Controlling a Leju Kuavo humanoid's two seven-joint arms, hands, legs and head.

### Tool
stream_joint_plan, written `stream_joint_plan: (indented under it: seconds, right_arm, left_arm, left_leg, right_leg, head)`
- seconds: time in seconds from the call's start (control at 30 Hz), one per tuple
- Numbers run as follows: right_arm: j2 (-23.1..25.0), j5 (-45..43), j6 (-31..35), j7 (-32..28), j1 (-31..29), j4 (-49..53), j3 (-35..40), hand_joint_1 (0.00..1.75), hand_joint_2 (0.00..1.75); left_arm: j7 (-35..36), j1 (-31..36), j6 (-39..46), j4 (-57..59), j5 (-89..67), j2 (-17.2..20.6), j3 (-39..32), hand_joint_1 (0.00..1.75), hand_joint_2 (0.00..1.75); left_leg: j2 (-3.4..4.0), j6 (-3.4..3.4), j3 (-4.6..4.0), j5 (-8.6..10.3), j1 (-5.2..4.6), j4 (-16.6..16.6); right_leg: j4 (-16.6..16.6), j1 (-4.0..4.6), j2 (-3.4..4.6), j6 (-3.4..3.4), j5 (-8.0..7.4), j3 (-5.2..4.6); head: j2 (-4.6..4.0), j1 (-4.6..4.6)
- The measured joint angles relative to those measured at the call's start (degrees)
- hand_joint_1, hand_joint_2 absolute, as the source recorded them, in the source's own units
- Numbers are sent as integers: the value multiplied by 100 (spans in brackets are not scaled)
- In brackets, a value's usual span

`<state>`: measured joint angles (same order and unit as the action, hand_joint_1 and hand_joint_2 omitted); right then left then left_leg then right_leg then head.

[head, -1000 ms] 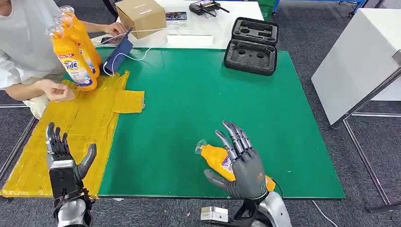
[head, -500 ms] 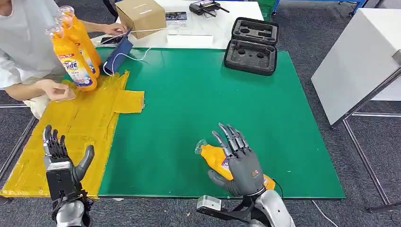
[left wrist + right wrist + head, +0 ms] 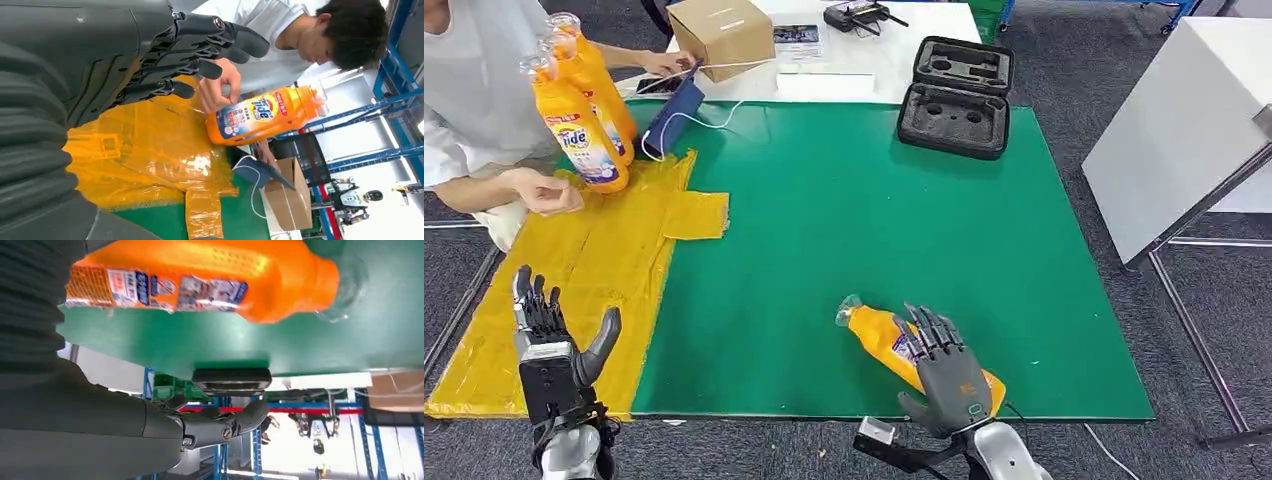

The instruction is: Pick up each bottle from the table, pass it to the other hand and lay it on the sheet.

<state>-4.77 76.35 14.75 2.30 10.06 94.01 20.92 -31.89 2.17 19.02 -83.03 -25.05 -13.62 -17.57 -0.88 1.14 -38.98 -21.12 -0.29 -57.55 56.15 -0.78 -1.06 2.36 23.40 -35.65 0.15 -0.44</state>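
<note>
so on the green bench with the yellow sheet off left, it's the pickup step: right hand hangs released over the lying orange bottle near the front edge, needs to wrap it next, left hand spread, holding nothing.

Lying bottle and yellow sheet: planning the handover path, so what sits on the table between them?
In the head view, only bare green mat lies between the lying bottle and the yellow sheet.
</note>
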Motion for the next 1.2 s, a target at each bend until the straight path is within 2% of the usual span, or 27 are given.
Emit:
stream_joint_plan:
  seconds: [0.8, 0.93, 1.2]
  right_arm:
    - [-85, 429, 101, 396, -6, -188, -70, 0, 175]
    - [-6, 909, 136, 715, -91, -446, -636, 0, 175]
    - [68, 1250, 127, 883, -227, -747, -955, 0, 175]
  left_arm:
    - [42, -14, -2, 0, -9, -18, -39, 0, 175]
    - [92, -30, -48, 2, -37, -63, -52, 0, 175]
    - [133, -26, -101, 20, -59, -66, -20, 0, 175]
  left_leg:
    - [-1, 0, 0, 0, 0, 0]
    - [-1, 0, 1, 0, 0, 0]
    - [-1, 0, 1, 0, 0, 0]
  right_leg:
    - [0, -1, 0, 0, 0, 2]
    - [0, 0, 0, 4, -3, 3]
    - [0, 0, 0, 2, -2, 2]
  head:
    - [0, -2]
    - [0, -2]
    - [0, -2]
